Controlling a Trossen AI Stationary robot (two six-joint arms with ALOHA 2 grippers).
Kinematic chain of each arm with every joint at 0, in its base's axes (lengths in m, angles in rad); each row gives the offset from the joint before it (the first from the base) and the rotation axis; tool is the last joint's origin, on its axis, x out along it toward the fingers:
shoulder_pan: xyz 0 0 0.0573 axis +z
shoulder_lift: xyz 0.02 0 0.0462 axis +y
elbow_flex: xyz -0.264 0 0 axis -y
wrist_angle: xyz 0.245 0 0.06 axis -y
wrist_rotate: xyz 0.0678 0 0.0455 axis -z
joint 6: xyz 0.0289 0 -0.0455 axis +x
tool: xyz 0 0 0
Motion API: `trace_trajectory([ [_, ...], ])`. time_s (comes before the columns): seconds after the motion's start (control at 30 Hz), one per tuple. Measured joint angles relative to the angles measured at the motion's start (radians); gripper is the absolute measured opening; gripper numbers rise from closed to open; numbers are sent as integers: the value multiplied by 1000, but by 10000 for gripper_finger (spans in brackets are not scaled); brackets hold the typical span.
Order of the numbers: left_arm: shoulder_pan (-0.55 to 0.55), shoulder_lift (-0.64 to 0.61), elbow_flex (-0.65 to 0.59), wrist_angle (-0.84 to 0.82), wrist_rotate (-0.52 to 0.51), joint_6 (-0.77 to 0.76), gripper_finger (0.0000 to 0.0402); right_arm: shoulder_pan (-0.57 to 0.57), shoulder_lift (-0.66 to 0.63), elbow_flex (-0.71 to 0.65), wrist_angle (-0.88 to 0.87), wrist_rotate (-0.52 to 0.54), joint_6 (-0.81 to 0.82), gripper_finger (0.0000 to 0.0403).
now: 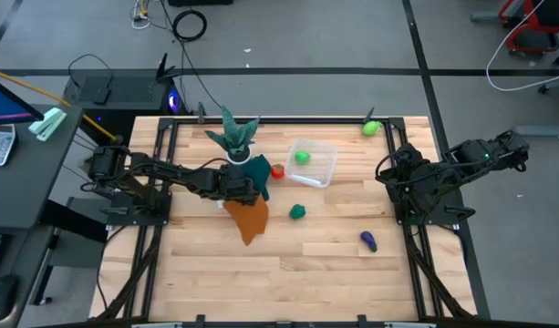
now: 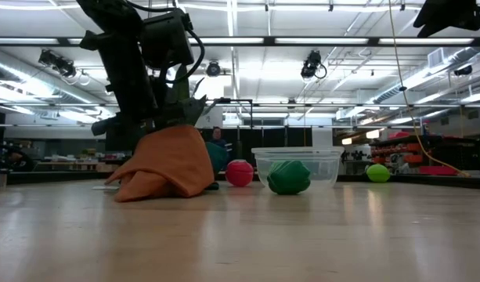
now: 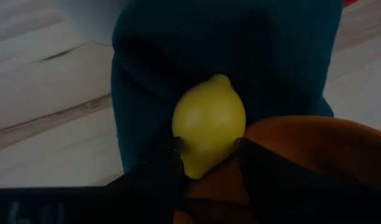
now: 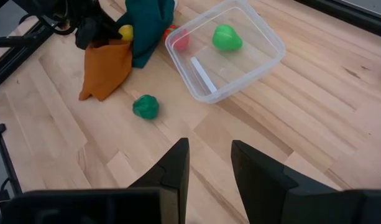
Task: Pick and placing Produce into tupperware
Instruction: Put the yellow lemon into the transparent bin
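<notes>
Centre-left of the high view: left gripper [image 1: 257, 189] sits over the cloth pile, fingers [image 3: 154, 177] pinching a yellow lemon [image 3: 209, 124]. The lemon is boxed in by the teal cloth [image 3: 227, 50] behind and the orange cloth [image 1: 249, 217] below; the teal spiky plant [image 1: 235, 135] stands just above the gripper.

Tupperware [image 1: 326, 171] is right of the pile, near the table's upper edge, with one light green piece [image 1: 302, 157] inside. A red piece [image 1: 277, 170] lies against its left wall.

Loose produce: dark green piece [image 1: 298, 211] below the box, purple piece [image 1: 368, 240] lower right, light green piece [image 1: 370, 128] at the upper right corner. Six pieces total, one box, two cloths.

The table below the purple piece is bare wood. Right gripper [image 4: 210, 163] waits at the right edge, fingers slightly apart, holding nothing.
</notes>
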Motion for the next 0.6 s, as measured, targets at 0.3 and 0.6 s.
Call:
trace_trajectory([
  [0.3,0,0,0,0,-21,0,278,0,0,0,0,-3,0,86],
  [0.6,0,1,0,21,-73,-1,324,0,0,0,0,-7,0,86],
])
